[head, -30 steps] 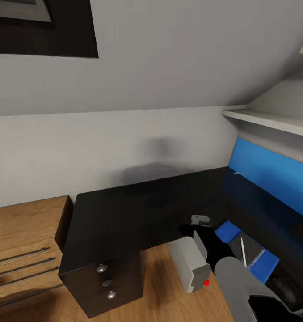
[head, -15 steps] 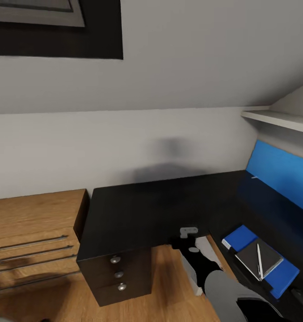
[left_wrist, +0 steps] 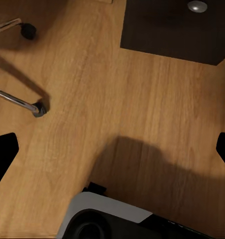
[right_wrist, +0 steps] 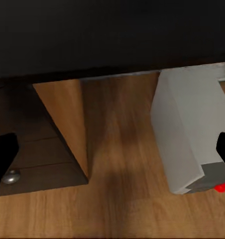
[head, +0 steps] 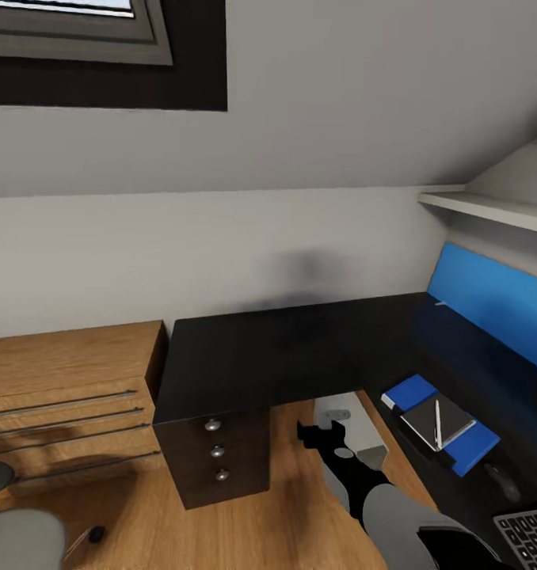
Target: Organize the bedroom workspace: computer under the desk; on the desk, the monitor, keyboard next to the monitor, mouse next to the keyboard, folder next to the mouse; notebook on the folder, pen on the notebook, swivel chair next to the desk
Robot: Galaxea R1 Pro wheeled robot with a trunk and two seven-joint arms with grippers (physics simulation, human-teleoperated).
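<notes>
Now my view had swung back; the computer [right_wrist: 189, 134] sat under the bench [head: 284, 352], both pincers spread wide, empty.

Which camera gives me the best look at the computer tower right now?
The right wrist view: the computer shows as a light grey box on the wood floor just below the desk edge, its red dot visible. The head view catches part of it behind the right arm.
</notes>
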